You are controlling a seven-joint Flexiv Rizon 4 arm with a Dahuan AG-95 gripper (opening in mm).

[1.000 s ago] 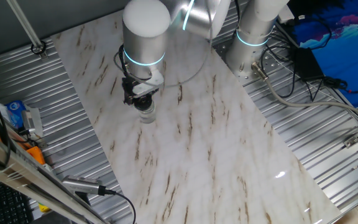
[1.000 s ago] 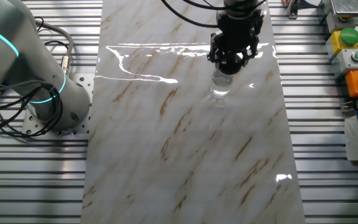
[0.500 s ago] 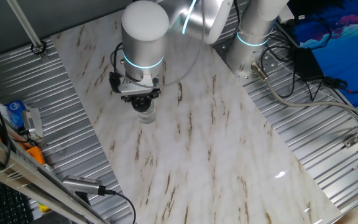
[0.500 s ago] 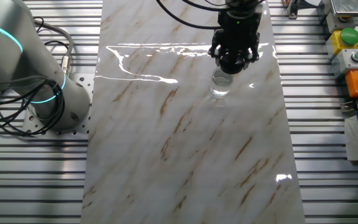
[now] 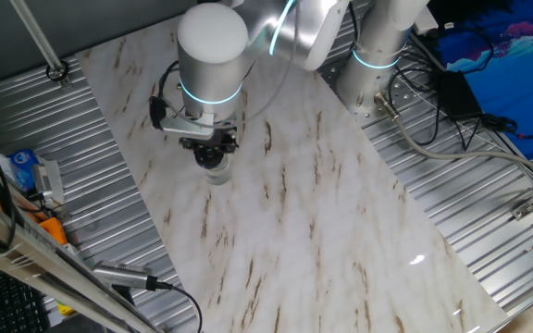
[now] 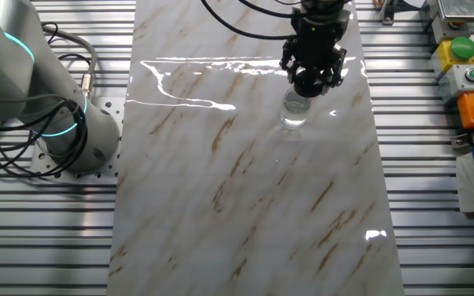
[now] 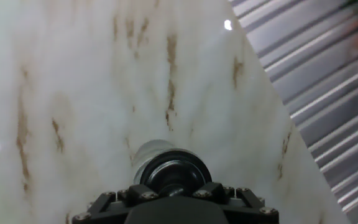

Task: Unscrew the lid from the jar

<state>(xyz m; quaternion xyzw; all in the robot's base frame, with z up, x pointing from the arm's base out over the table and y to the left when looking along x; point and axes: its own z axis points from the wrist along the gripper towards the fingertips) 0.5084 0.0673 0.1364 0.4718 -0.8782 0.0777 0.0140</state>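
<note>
The jar (image 6: 293,115) stands on the marble table (image 6: 245,205). The lid (image 7: 174,173) sits in the gripper (image 6: 312,80), axis vertical. The fingers are closed on it

Two fixed cameras look down from opposite sides on the hand (image 5: 209,148) over the bench (image 6: 245,205); the hand camera looks down close.
</note>
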